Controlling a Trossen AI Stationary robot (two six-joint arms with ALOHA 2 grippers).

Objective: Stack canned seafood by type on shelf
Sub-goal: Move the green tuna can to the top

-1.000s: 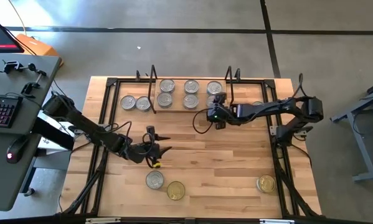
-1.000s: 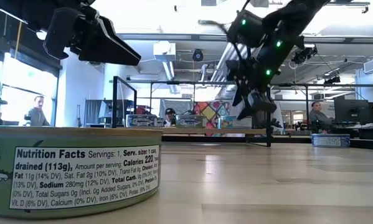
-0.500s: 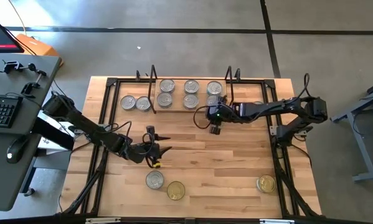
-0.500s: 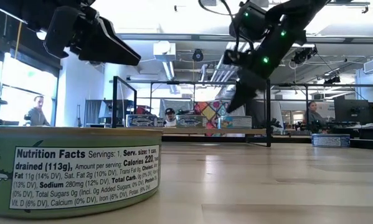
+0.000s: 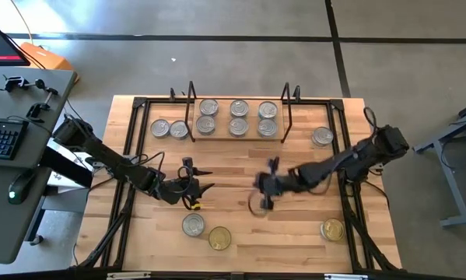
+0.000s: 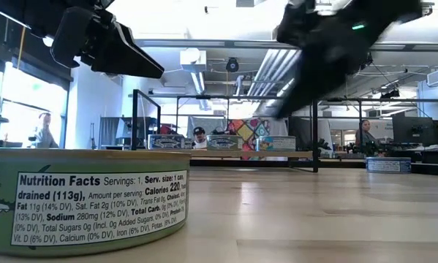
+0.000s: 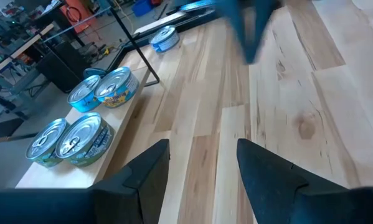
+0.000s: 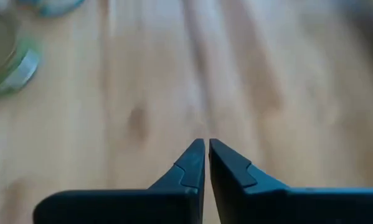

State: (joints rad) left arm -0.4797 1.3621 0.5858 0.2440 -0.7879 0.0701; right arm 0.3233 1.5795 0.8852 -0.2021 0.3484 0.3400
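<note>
The shelf (image 5: 223, 117) stands at the table's far side and bears several silver-lidded tins of canned seafood (image 5: 239, 117) in two rows. Two more tins (image 5: 169, 129) rest on the table left of it, and one (image 5: 322, 137) to its right. Near the front edge lie a silver tin (image 5: 193, 225) and two gold-lidded ones (image 5: 219, 237) (image 5: 332, 229). My right gripper (image 5: 262, 190) hangs shut and empty over the table's middle (image 8: 206, 146). My left gripper (image 5: 205, 180) waits open over the table's left middle (image 7: 202, 158).
Black wire frames (image 5: 190, 105) (image 5: 289, 105) rise at the shelf's two ends. In the low view one tin (image 6: 83, 197) fills the near left. People show in the room beyond the table. Bare wood lies between the two grippers.
My right gripper has drawn back from the shelf's right end toward the table's near edge and middle, moving fast, and has shut with nothing between its fingers. The tins on the shelf have stayed where they were.
</note>
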